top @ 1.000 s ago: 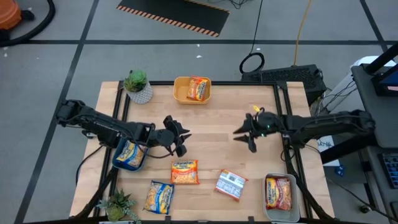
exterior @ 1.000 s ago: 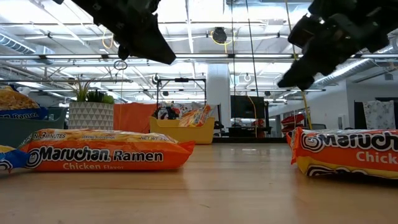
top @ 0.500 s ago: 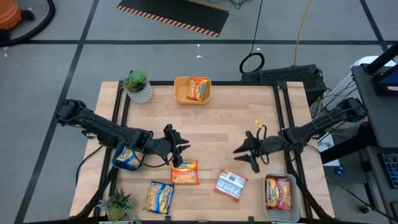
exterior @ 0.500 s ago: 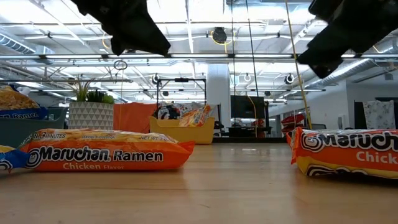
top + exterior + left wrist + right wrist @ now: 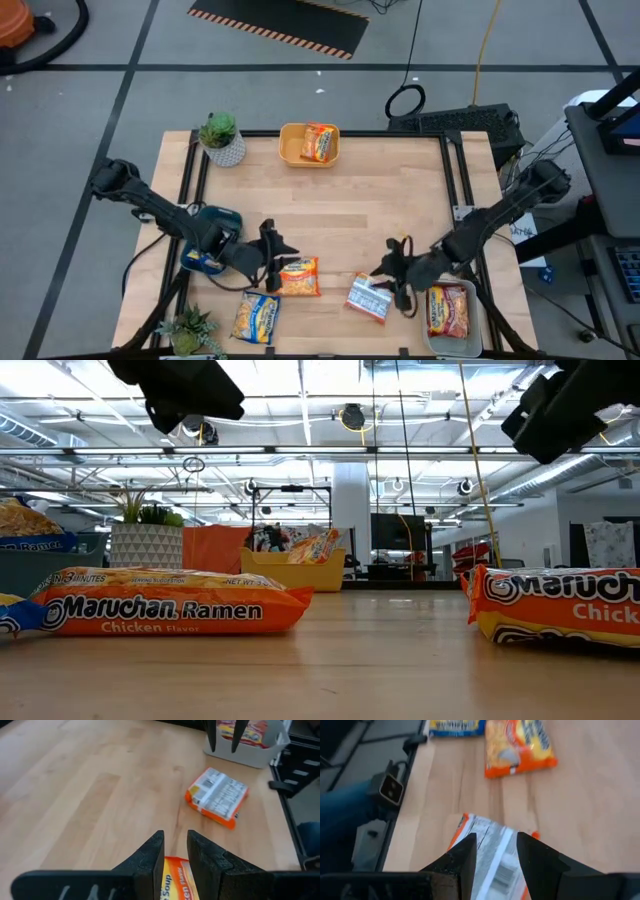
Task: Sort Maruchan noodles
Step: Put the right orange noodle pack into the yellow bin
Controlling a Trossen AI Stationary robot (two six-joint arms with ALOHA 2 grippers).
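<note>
Three Maruchan noodles packets lie flat on the wooden table near its front edge: an orange one (image 5: pixel 297 277), a blue one (image 5: pixel 256 316), and one with its white printed back up (image 5: pixel 372 297). My left gripper (image 5: pixel 281 262) hovers open, with a narrow gap, just left of and above the orange packet (image 5: pixel 172 882). My right gripper (image 5: pixel 388 272) hovers open above the white-backed packet (image 5: pixel 487 855), a finger to either side of it in the right wrist view. In the low view both grippers hang well above the tabletop.
A yellow bin (image 5: pixel 290 152) at the far edge holds an orange packet. A blue bin (image 5: pixel 217 217) at the left holds a blue packet. A pale bin (image 5: pixel 428 325) at the near right corner holds a red one. Potted plants stand at the far left (image 5: pixel 222 138) and near left (image 5: pixel 190 330).
Both grippers have swung toward the table's near edge at about the same height. The left has gone a short way and now hangs by the orange packet. The right has travelled farther, from mid-table to above the white-backed packet. No packet has moved.
</note>
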